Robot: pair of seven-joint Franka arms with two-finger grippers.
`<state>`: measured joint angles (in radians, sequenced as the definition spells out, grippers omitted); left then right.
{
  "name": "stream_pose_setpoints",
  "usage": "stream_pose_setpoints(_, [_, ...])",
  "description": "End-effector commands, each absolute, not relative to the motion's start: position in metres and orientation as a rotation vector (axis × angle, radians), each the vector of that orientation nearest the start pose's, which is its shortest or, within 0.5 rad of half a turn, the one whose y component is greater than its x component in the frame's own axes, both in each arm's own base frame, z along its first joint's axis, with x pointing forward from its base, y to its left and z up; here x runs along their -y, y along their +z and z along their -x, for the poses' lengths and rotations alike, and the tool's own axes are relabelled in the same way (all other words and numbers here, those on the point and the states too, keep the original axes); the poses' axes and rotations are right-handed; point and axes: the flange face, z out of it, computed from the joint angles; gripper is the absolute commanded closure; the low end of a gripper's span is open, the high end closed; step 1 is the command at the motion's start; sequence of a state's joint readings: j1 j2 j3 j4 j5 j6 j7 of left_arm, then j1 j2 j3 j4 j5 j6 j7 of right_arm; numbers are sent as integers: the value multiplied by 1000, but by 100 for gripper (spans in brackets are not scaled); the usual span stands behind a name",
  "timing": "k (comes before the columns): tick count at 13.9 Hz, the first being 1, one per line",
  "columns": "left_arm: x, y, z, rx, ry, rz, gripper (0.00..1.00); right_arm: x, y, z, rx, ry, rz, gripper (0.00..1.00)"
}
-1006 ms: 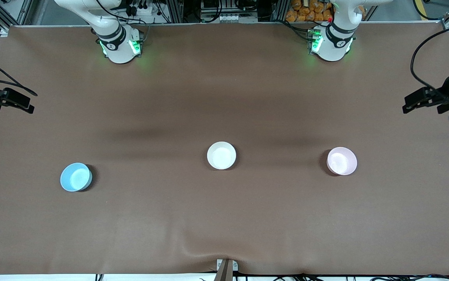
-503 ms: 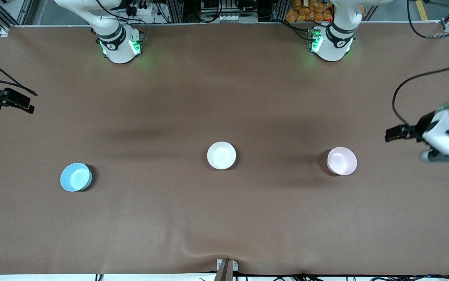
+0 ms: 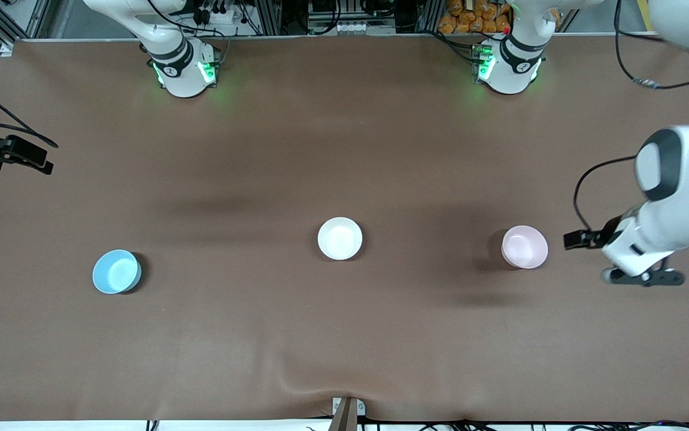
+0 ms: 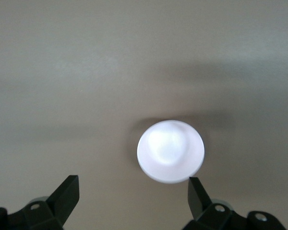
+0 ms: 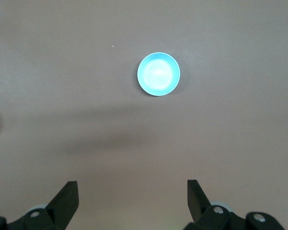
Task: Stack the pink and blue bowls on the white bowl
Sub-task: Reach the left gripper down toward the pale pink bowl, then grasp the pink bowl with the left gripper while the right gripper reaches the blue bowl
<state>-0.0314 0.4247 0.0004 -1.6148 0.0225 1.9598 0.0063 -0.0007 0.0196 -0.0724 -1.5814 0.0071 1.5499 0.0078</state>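
3 bowls [image 3: 340, 238] apart on brown table [image 3: 344, 335]

Pink bowl [image 3: 524, 246], blue bowl [image 3: 116, 272], white bowl [image 3: 339, 238] glossy; table cover [image 3: 344, 335] matt.

Brown table [image 3: 344, 335] — aluminium framing [image 3: 272, 15]

Middle bowl [image 3: 340, 238] between outer bowls [image 3: 117, 272]
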Motion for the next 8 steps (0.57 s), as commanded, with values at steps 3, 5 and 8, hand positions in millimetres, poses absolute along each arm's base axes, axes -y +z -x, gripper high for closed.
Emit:
stream_pose_setpoints(3, [23,305,-645,-123,102,3116,0,41,594,-564,-140,101,3132,0])
stream_pose_setpoints(5, [29,291,-639,-146,131,3114,0,44,574,-573,-144,121,3140,0])
stream_pose_setpoints(8, [20,264,-631,-193,108,3116,12,56,532,-588,-167,131,3144,0])
